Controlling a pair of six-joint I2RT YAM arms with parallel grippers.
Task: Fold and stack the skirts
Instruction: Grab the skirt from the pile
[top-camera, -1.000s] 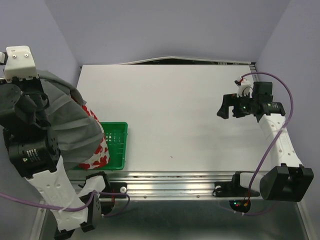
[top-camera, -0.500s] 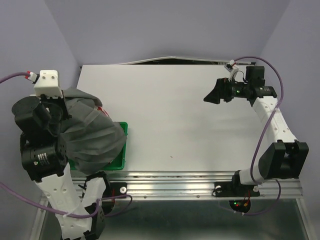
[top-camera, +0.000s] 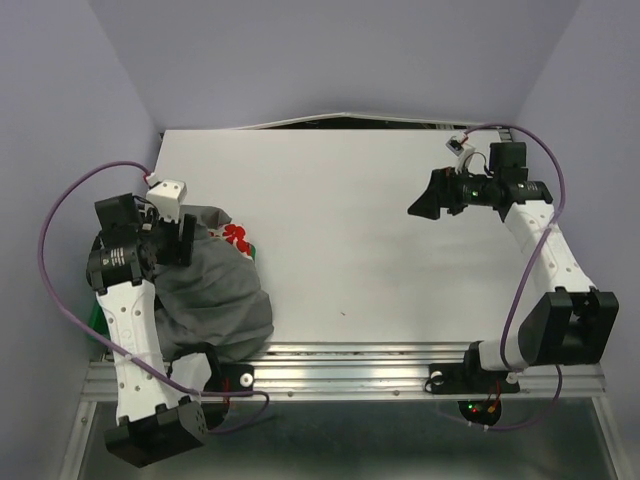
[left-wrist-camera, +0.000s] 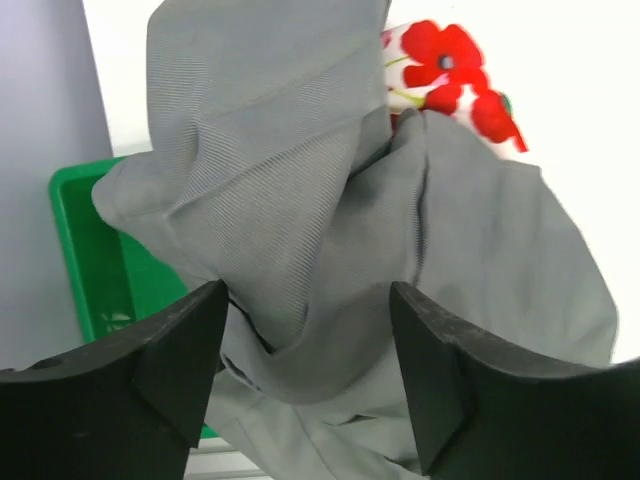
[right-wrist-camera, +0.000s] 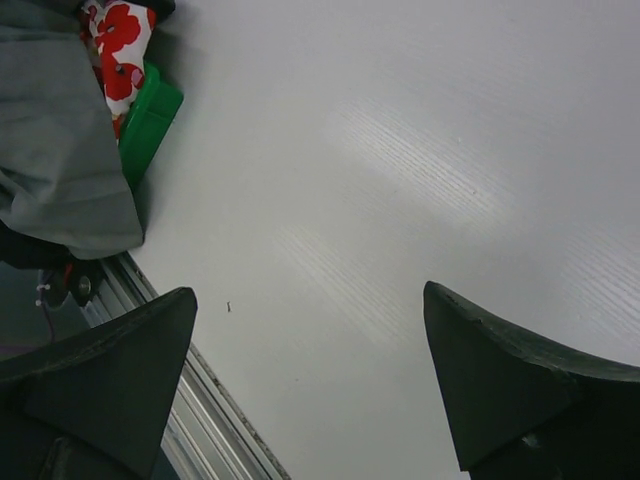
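The dark grey skirt (top-camera: 215, 300) lies in a crumpled heap at the table's left front, draped over the green tray. The white skirt with red flowers (top-camera: 238, 238) peeks out from under its far edge. My left gripper (top-camera: 187, 240) hovers just over the heap's far left side. In the left wrist view my left gripper (left-wrist-camera: 310, 370) is open, its fingers standing wide on either side of a loose fold of the grey skirt (left-wrist-camera: 300, 200), with the printed skirt (left-wrist-camera: 450, 80) beyond. My right gripper (top-camera: 420, 200) hangs open over the bare table at the right; the right wrist view shows my right gripper (right-wrist-camera: 310, 380) with nothing between its fingers.
The green tray (left-wrist-camera: 90, 250) sits under the skirts against the left wall, and a corner of the green tray (right-wrist-camera: 150, 115) shows in the right wrist view. The table's metal front rail (top-camera: 350, 355) runs along the near edge. A small dark speck (top-camera: 343, 313) marks the tabletop.
The left arm came down from high on the left and its gripper opened, letting the grey skirt drop onto the tray. The right gripper swung leftward and rose a little.
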